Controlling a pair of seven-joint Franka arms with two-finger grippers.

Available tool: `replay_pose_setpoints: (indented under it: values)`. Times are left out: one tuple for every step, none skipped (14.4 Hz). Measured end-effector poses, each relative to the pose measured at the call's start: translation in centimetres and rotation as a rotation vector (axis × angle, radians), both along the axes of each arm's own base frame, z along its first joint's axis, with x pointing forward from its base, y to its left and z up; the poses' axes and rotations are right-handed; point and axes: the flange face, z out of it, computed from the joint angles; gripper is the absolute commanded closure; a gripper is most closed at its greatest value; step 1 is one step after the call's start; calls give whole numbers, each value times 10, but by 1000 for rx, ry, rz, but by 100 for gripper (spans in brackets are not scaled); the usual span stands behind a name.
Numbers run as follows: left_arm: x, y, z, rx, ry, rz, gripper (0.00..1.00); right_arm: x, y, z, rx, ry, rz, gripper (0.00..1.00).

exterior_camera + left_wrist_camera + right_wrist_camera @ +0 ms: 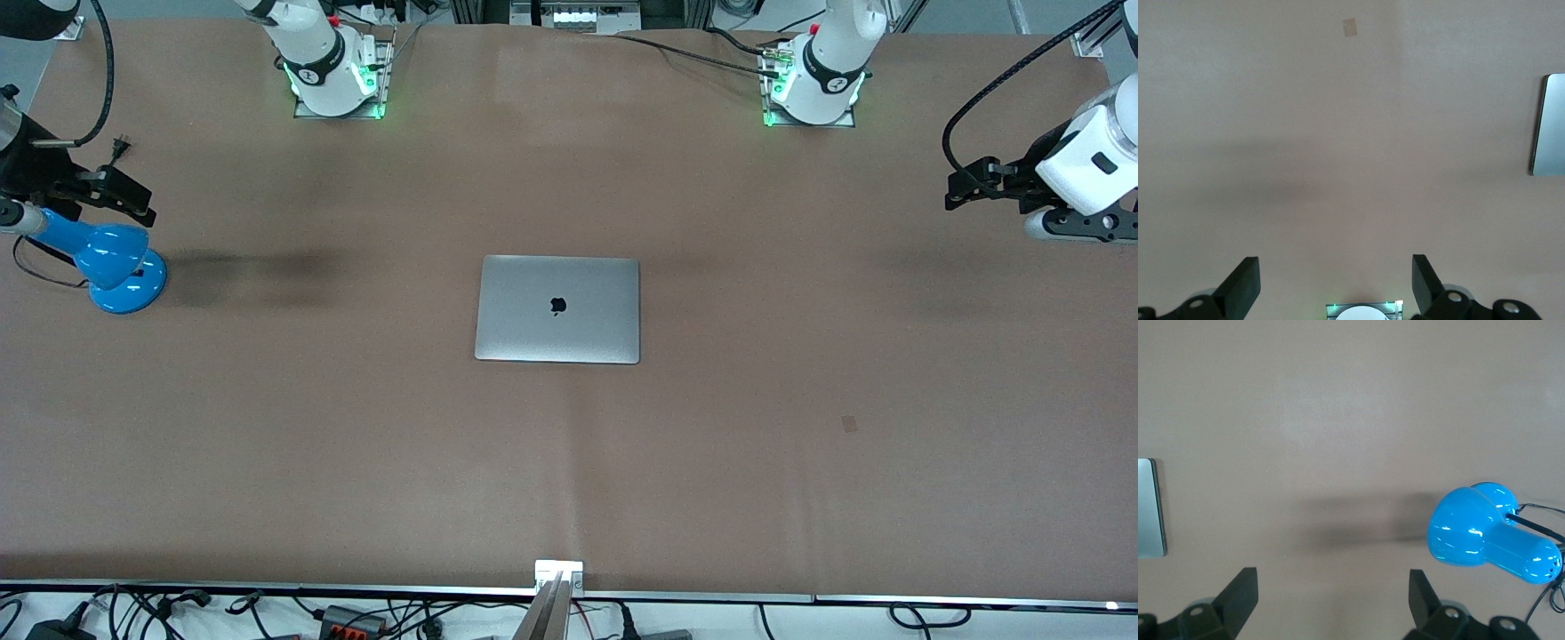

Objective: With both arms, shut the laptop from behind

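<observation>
The table [800, 462] is a wide brown surface with the laptop [557, 309] lying flat at its middle, lid down, logo up, so the closing looks already done. Little is left to go wrong with it unless an arm sweeps back across it.

The left arm waits high over its own end of the table. The left gripper [1335, 283] hangs over bare tabletop with its jaws spread wide and nothing between them; the laptop's edge [1548, 125] shows well apart from it.

The right gripper [1331, 600], jaws likewise wide and empty, hangs over the right arm's end, just beside the blue lamp [116, 267]. That is the likelier trouble: a careless swing or drop could knock the lamp [1491, 537] over or snag its thin cord [1538, 520].
</observation>
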Motion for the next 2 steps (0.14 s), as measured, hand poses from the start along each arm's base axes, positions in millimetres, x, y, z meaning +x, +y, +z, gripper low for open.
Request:
replay_pose_setpoints:
  values:
    - [0,0,0,0,0,0,0,0,0,0,0,0,0,0]
    - [0,0,0,0,0,0,0,0,0,0,0,0,0,0]
